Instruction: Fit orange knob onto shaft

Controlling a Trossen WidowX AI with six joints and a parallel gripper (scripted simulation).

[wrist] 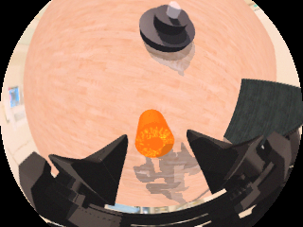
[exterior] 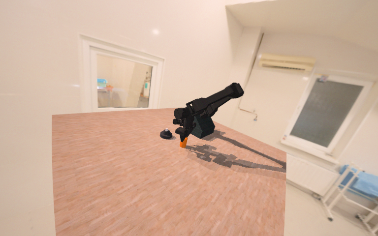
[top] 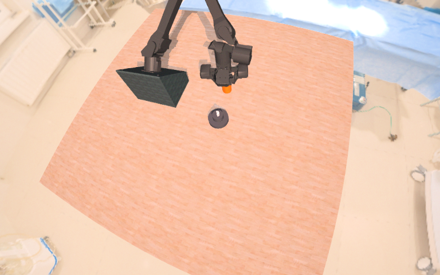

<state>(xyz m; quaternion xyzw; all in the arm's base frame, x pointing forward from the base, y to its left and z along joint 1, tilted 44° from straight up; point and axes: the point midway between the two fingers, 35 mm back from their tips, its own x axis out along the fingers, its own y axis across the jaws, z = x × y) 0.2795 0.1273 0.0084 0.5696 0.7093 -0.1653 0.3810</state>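
The orange knob point(top: 226, 89) point(exterior: 182, 143) point(wrist: 152, 124) stands on the table, apart from the pedestal. Its speckled end faces the wrist camera; its hole is not in view. My gripper point(top: 224, 85) point(exterior: 183, 139) point(wrist: 157, 135) is open, with one finger on each side of the knob and gaps showing in the wrist view. The dark round pedestal point(top: 218, 125) point(exterior: 166, 136) point(wrist: 151, 34) stands a short way in front of the knob, with the bare silver shaft point(top: 217, 113) point(exterior: 167, 129) point(wrist: 173, 9) upright on it. The shaft's flat side is hard to make out.
A dark green angular block point(top: 149, 86) point(exterior: 205, 127) point(wrist: 265, 108) is beside the gripper, on the left in the top view and on the right in the wrist view. A dark post joins its top. The table point(top: 211, 181) point(exterior: 125, 178) bears shadows of the arm.
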